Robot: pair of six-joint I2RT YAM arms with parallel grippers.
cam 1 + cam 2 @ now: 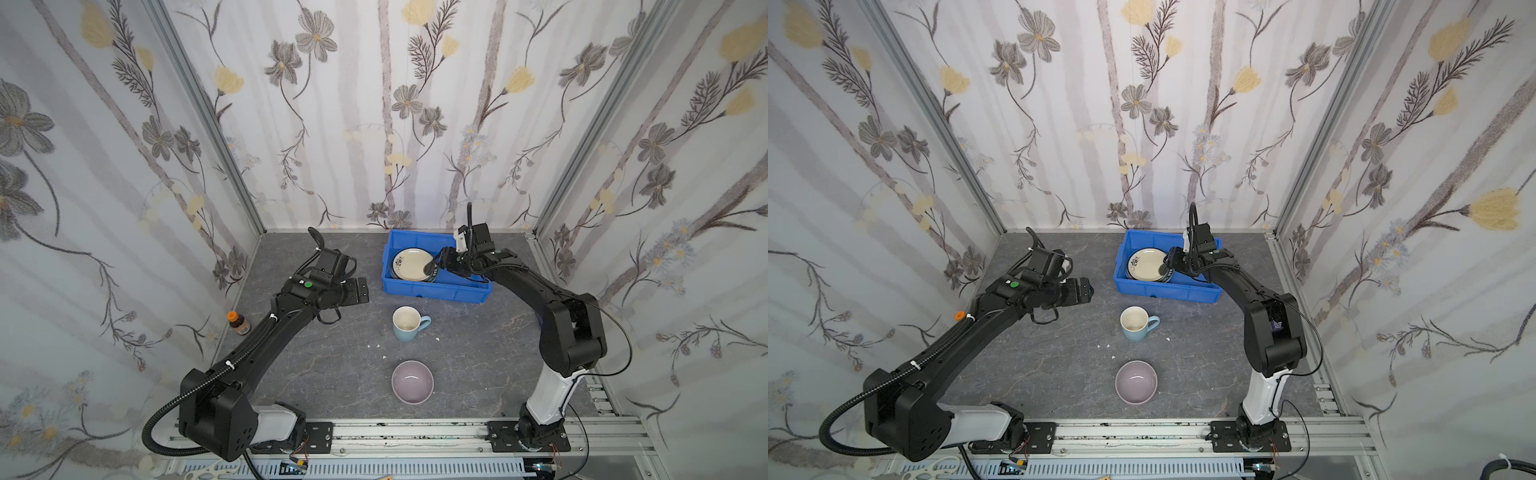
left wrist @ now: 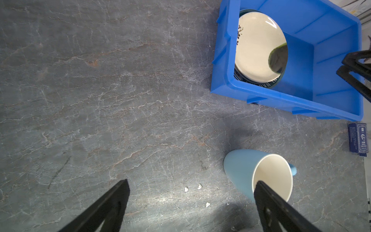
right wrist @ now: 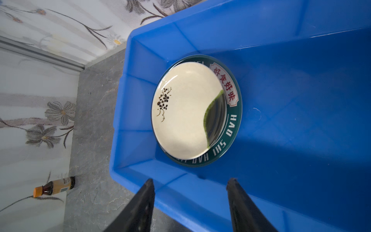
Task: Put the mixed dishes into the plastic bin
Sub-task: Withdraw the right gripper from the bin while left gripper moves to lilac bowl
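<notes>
The plastic bin (image 1: 436,287) is bright blue and stands at the back of the table. In it a cream plate (image 1: 409,264) with a black flower mark lies on a teal, dark-rimmed plate (image 3: 230,128). My right gripper (image 3: 191,180) hovers over the bin's right half, open, with nothing between its fingers. A light-blue mug (image 1: 407,324) stands upright in front of the bin, and a lilac bowl (image 1: 412,381) sits nearer the front. My left gripper (image 2: 192,181) is open above the table, left of the mug and bin; it is empty.
A small brown bottle with an orange cap (image 1: 239,323) stands by the left wall. A dark blue box (image 2: 358,138) lies on the table past the bin's corner. White crumbs (image 1: 374,345) lie near the mug. A metal rail (image 1: 415,432) runs along the front edge.
</notes>
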